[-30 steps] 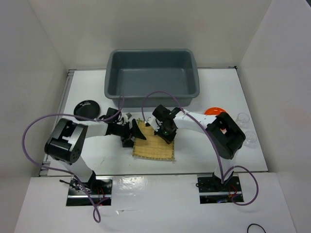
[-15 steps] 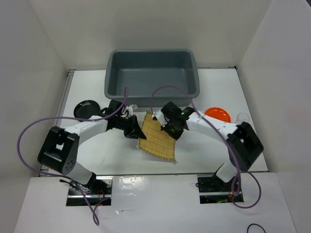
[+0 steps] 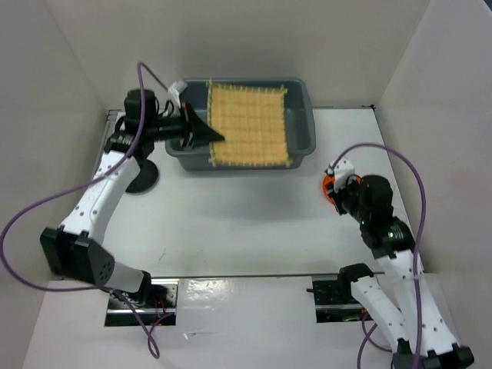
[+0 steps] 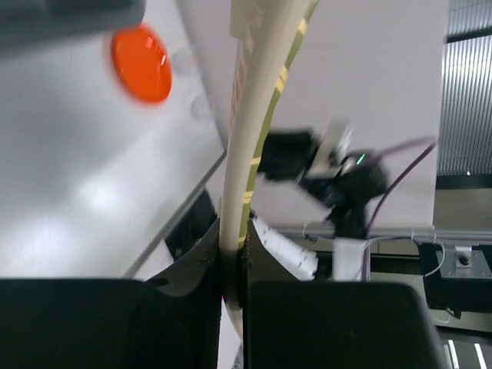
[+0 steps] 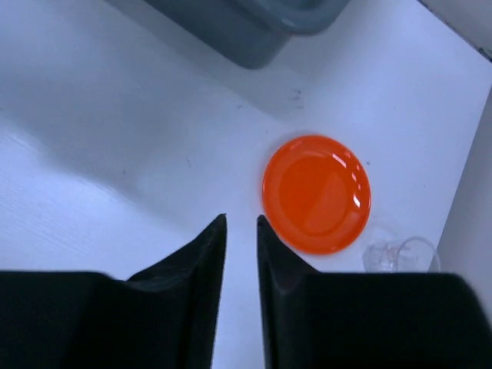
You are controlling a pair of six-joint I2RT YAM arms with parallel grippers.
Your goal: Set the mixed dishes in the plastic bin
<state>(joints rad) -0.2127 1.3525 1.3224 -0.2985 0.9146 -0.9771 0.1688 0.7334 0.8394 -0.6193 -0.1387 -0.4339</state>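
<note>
**Top external view: bamboo mat [image 3: 250,124] held over the plastic bin [image 3: 303,121]**

The left arm reaches along the bin's left side. The left gripper [image 3: 209,136] is clamped on the mat's left edge. The mat is spread broadside to the camera and covers the middle of the bin from the back rim to the front rim. From above it is hard to say how far it stands clear of the bin's floor; it seems to hang above the rim rather than lie inside.

In the left wrist view the two dark fingers are pressed tight on either side of the mat's thin edge, which runs up and away from them.

In the right wrist view the right gripper [image 5: 241,223] points down at the white table [image 5: 115,115]. Its jaws are parted by only a narrow gap and have nothing between them. The orange plate [image 5: 317,194] lies flat on the table just beside the fingertips, on their right, and is not gripped. A glass cup [image 5: 403,254] stands close to the plate's lower-right edge, and a corner of the bin shows at the top of that view.

The black plate [image 3: 144,181] sits on the table left of the bin, partly hidden under the left arm.
</note>
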